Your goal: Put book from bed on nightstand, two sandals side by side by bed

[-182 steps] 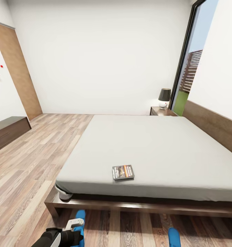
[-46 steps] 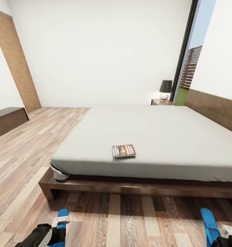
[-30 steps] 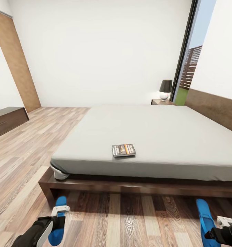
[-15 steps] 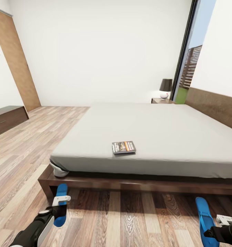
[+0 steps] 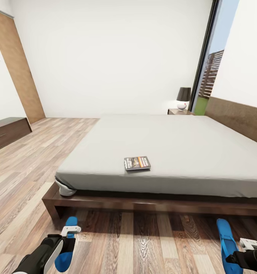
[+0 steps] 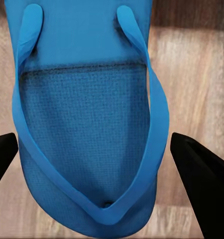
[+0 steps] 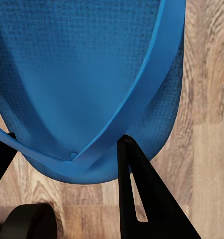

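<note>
- The book [image 5: 137, 163] lies flat on the bed [image 5: 174, 152], near the mattress edge facing you, with its lettering too small to read from the head view.
- Your left gripper [image 5: 71, 231] is low at the left over the wood floor [image 5: 25, 171], on top of the left sandal [image 5: 66, 246]; the arm hides the sandal's middle, so you see just its two ends.
- In the left wrist view that sandal [image 6: 87, 124] lies between the two dark fingertips [image 6: 201, 184], which are spread wide and clear of its edges.
- Your right gripper [image 5: 247, 251] sits at the lower right corner, partly cut off by the frame, beside the right sandal [image 5: 226, 243], whose rear end runs out of view.
- In the right wrist view one dark finger [image 7: 142, 194] lies against the sandal's [image 7: 82, 74] toe end and the other peeks from under its edge; you cannot tell whether the jaws are pinching it.
- The nightstand [image 5: 179, 112] with its lamp [image 5: 183, 97] stands beyond the bed's far corner, by the window, half hidden behind the mattress.
</note>
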Controlling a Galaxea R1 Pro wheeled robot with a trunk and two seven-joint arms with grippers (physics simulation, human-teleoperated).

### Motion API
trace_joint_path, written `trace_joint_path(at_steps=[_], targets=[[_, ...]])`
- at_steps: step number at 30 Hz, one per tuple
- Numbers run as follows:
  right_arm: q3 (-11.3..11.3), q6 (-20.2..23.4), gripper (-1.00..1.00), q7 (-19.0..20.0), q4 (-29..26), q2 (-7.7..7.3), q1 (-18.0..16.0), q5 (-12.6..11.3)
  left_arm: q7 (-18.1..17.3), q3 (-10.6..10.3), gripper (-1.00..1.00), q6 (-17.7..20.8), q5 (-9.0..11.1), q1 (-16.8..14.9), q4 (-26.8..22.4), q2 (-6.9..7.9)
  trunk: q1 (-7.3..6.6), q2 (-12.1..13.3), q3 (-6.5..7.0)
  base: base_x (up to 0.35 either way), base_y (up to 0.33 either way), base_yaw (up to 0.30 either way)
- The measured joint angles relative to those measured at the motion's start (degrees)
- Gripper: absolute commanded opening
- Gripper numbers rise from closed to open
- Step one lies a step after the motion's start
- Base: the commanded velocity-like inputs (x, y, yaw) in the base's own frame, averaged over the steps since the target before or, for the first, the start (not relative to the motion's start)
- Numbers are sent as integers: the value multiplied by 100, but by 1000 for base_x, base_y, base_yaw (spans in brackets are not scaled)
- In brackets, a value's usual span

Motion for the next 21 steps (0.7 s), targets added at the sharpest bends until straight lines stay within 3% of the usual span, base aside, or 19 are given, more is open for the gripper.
trace_joint_path(at_steps=[4, 13, 21], targets=[[0, 0, -100, 0, -2, 0, 0, 0, 3, -3, -100, 14, 0, 0, -1, 0, 0, 0, 0, 0, 0, 0], [2, -1, -100, 0, -1, 0, 1, 4, 8, -5, -100, 15, 0, 0, -3, -6, 197, -359, -161, 0, 0, 0], [-1, -1, -100, 7, -5, 0, 0, 0, -3, 1, -100, 65, 5, 0, 25, 0, 198, -361, -162, 0, 0, 0]])
